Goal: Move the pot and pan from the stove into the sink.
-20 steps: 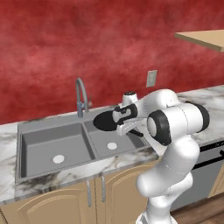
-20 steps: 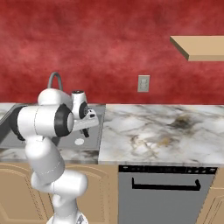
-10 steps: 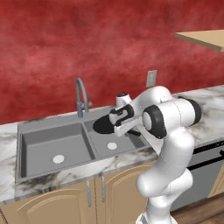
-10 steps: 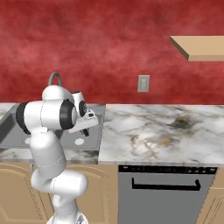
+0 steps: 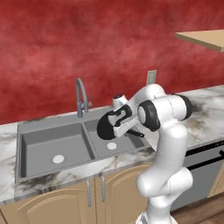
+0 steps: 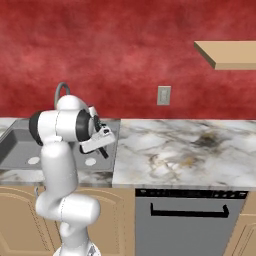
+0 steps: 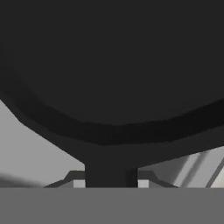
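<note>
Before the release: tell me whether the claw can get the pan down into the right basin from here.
Probably yes. The claw has the pan tilted above the sink's right basin, nothing beneath but its drain. The faucet stands behind, clear.

Matte black pan [image 5: 106, 126] (no sheen), brushed grey steel sink [image 5: 52, 142], glossy veined marble counter [image 6: 190, 155].

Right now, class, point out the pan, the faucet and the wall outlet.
pan [image 5: 105, 127], left base view, on its black round body.
faucet [image 5: 80, 94], left base view, on its curved neck.
wall outlet [image 6: 163, 95], right base view, on its plate.
</note>
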